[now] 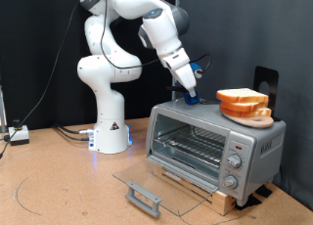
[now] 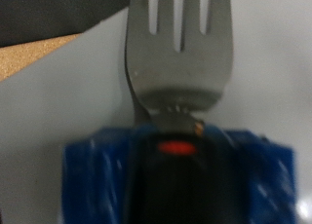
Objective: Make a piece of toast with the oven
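The silver oven (image 1: 217,137) stands at the exterior view's right with its glass door (image 1: 161,179) folded down flat and its wire rack (image 1: 192,147) showing inside. The toast (image 1: 241,97) lies on a light brown plate (image 1: 252,115) on the oven's roof. My gripper (image 1: 193,94) hangs over the roof's left end, beside the plate, open around a black-handled metal fork. The wrist view shows the fork's tines (image 2: 181,44) and black handle (image 2: 175,180) close above the grey oven top (image 2: 58,117). My fingers are in view there.
The door's grey bar handle (image 1: 143,198) lies low in front. Knobs (image 1: 233,162) are on the right of the oven's front face. The oven sits on a wooden board (image 1: 201,189). The robot's white base (image 1: 110,132) stands left of it, with cables on the table (image 1: 20,135). A black stand (image 1: 266,80) rises behind the plate.
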Robot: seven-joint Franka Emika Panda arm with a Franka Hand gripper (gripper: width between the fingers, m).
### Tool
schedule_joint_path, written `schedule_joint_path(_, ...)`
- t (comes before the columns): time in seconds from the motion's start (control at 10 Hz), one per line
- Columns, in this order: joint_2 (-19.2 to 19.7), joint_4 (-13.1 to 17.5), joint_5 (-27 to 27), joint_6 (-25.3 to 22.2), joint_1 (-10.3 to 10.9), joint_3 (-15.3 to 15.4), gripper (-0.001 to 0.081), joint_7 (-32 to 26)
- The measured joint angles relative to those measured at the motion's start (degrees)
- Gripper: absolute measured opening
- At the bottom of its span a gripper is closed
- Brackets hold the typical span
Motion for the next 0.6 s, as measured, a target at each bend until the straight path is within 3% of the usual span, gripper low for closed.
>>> schedule_joint_path(0.3,1.91,-0.26,4.67,2.05,0.56,4.39,0.0808,-1.16)
schedule_joint_path(0.6,1.66,-0.47,7.58,3.33,0.57,6.44,0.0808,-1.15)
